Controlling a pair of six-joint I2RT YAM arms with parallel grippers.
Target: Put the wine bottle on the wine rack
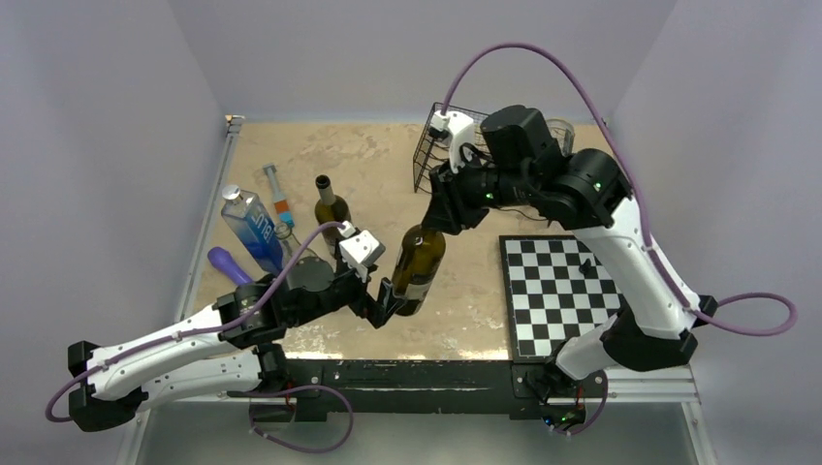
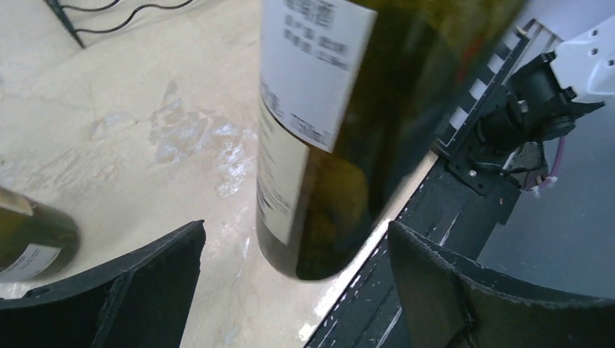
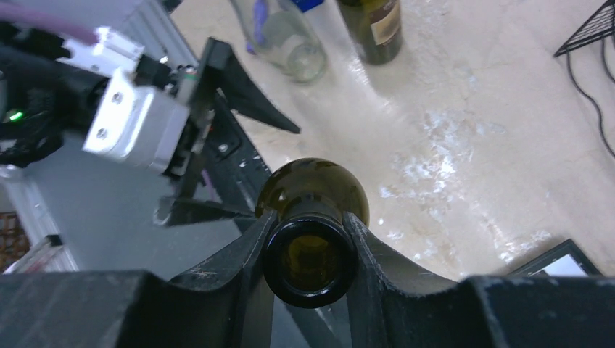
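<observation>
Firmly, right gripper (image 3: 308, 226) clamps the uncorked wine bottle (image 1: 419, 266) — by its neck.

The left arm reaches toward 2 o'clock with the left hand (image 1: 383, 302) spread wide, the right hand (image 3: 308, 239), pointing to 8 o'clock, pinches the wine bottle (image 1: 419, 263).

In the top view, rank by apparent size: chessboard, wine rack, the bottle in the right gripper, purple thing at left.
1. chessboard.
2 and 3. wine rack and held bottle: too close to rank, since the right arm hides part of the rack.
4. purple thing.
</observation>
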